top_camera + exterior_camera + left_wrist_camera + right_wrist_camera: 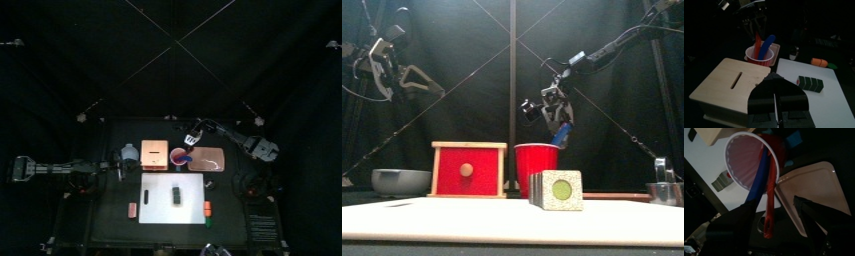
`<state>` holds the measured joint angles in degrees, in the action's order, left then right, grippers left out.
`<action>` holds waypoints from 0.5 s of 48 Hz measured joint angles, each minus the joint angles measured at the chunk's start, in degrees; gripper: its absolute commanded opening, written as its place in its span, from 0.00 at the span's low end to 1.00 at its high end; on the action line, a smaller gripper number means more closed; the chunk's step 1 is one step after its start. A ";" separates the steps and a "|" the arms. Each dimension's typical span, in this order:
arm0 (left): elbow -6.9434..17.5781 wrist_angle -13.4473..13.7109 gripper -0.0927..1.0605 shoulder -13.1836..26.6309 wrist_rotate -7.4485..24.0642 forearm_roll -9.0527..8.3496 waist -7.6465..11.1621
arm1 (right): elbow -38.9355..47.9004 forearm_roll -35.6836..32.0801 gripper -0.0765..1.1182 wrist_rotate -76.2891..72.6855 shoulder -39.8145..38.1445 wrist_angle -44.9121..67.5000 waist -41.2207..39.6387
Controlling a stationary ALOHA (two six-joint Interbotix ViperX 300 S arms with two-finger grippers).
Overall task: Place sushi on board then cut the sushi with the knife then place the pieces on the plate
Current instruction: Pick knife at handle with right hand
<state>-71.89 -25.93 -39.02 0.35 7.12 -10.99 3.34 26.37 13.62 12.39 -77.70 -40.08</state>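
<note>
Up front on the white board point(462, 222): dark green sushi roll point(556, 190). Behind it, red cup point(537, 166) with blue knife point(563, 133) and red knife point(769, 210). Just above, right claw point(549, 118) spread wide, gripping nothing. Left claw point(773, 78) squeezed shut, empty, over bench's point(100, 212) left side.

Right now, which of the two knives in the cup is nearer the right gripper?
The red knife: its handle reaches between the right gripper's open jaws, while the blue knife stops short beside it.

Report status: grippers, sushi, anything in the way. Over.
Right gripper open over red cup, red knife between jaws, none gripped. Left gripper shut, empty, near wooden box. Sushi roll whole on white board. Orange toy beside board, clear of roll.
</note>
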 measured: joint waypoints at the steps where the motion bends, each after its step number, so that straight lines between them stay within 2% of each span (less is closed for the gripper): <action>1: 0.00 -0.09 0.07 0.00 0.00 0.00 0.00 | 0.00 -0.09 0.77 0.00 0.00 0.00 0.00; 14: 0.00 0.00 0.07 0.00 0.00 0.00 0.00 | 0.00 -0.09 0.54 -0.35 0.35 -0.09 0.35; 24: 0.00 0.00 0.07 0.00 0.00 0.00 0.00 | 0.00 0.18 0.42 -0.53 0.53 -0.26 0.44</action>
<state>-71.89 -25.93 -39.02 0.35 7.12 -10.99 3.34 26.54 13.10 12.92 -77.96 -39.64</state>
